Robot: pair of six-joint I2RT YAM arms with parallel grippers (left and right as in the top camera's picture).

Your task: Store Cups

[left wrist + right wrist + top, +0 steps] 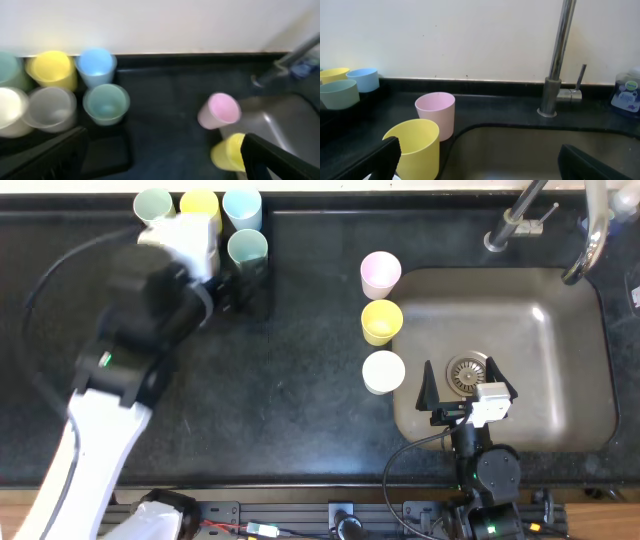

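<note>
Several cups stand grouped at the back left of the dark counter: a pale green cup [153, 202], a yellow cup [200, 202], a blue cup [242, 205] and a teal cup [247, 248] in front of them. My left gripper [245, 292] is open just short of the teal cup [106, 102], holding nothing. Its wrist view also has a greyish cup [50, 107] and a white cup [10, 110] beside the teal one. A pink cup [380, 272], a second yellow cup [381, 320] and a second white cup [383, 370] line the sink's left rim. My right gripper [467, 385] is open and empty over the sink.
The steel sink [560, 310] fills the right side, with a drain [467, 370] under the right gripper. A faucet [520, 215] stands behind it at the wall, and a soap bottle [626, 95] sits at the far right. The counter [310, 380] lies bare between the cup groups.
</note>
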